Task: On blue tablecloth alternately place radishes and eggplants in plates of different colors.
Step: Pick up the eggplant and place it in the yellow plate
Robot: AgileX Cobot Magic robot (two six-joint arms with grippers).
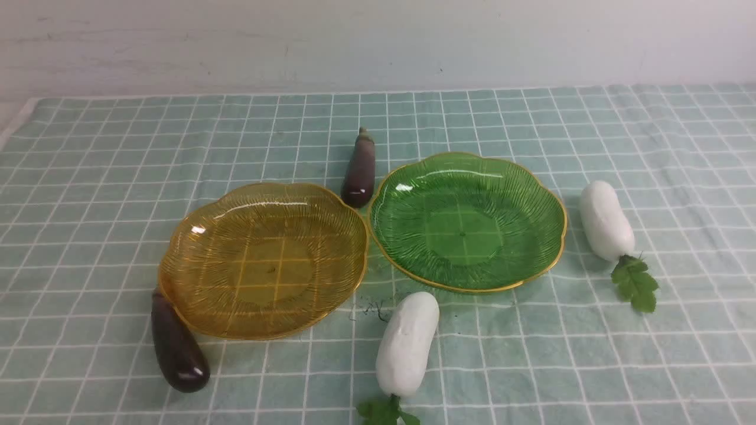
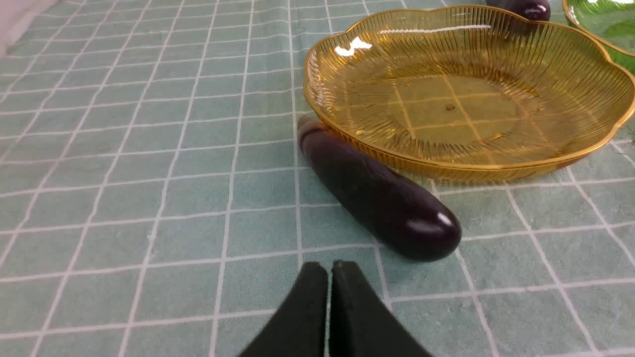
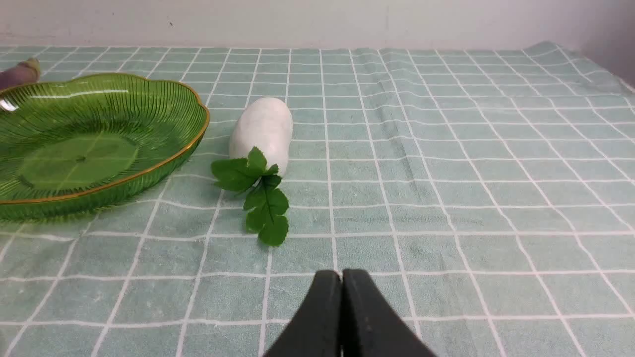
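On the blue tablecloth an empty amber plate and an empty green plate stand side by side. One eggplant lies against the amber plate's near left rim, another eggplant behind the gap between the plates. One radish lies in front between the plates, another radish right of the green plate. Neither arm shows in the front view. My left gripper is shut and empty, short of the near eggplant. My right gripper is shut and empty, short of the right radish.
A pale wall runs behind the table's far edge. The cloth's left edge shows at the far left. Bare cloth stretches left of the amber plate and right of the far radish.
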